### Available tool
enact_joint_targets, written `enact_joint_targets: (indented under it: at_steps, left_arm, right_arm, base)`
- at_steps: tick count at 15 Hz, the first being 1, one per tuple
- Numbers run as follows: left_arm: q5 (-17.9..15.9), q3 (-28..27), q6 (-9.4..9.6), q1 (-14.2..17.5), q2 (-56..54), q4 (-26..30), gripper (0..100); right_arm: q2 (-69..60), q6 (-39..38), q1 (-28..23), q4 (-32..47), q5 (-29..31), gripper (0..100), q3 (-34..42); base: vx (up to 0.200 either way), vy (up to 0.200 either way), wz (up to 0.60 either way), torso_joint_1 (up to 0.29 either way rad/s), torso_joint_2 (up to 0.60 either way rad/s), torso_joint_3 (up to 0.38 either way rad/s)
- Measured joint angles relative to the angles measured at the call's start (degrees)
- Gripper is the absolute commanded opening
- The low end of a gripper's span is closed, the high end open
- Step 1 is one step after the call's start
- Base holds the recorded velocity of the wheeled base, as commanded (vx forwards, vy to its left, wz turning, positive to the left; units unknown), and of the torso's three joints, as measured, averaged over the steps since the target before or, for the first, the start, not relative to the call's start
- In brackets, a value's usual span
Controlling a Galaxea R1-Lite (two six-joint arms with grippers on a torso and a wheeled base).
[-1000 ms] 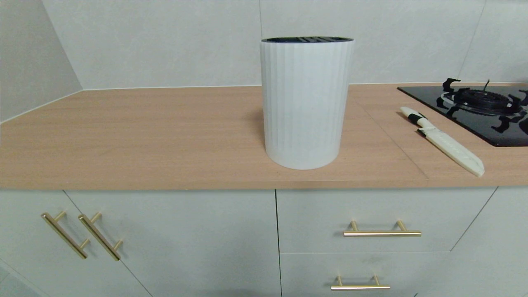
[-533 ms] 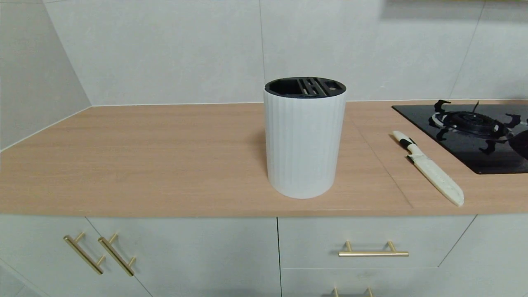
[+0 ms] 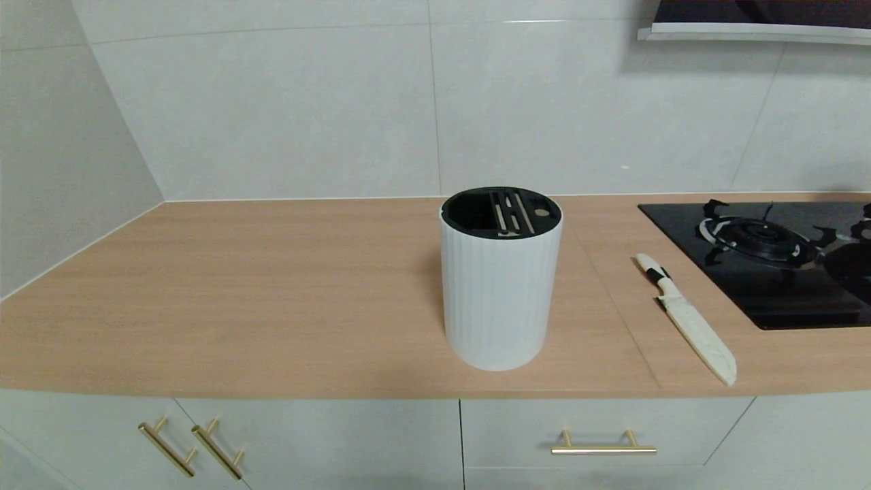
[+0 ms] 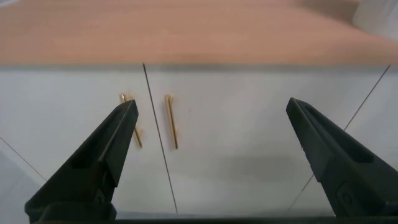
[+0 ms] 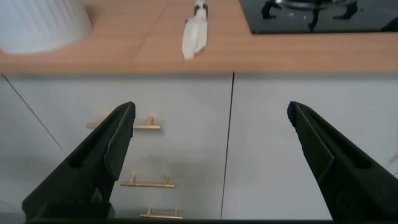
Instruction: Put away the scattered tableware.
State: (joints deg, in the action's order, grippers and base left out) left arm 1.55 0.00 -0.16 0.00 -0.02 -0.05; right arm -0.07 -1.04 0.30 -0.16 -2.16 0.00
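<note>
While both arms' jaws gape wide and empty, we should take the knife (image 3: 686, 320) at lower right by its handle, not its blade.

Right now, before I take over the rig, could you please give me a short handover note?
Left gripper: open, empty, in front of the cabinet doors.
Right gripper: open, empty, in front of the drawers.
Knife lies flat on the counter, between the white holder and the hob, handle toward the wall.
Done: nothing put away.
To do: grasp the knife, slot it into the holder.
</note>
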Motion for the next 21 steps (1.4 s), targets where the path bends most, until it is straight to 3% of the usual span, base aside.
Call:
enact_joint_targets:
  at_steps: [14,21]
  left_arm:
    - [0.0,0.0,0.0,0.0,0.0,0.0,100]
    - [0.0,0.0,0.0,0.0,0.0,0.0,100]
  right_arm:
    - [0.0,0.0,0.0,0.0,0.0,100,0.0]
    - [0.0,0.4,-0.1,0.0,0.0,100,0.0]
  base:
    - [0.0,0.0,0.0,0.249,-0.54,-0.291]
    - [0.0,0.0,0.0,0.065,-0.14,-0.069]
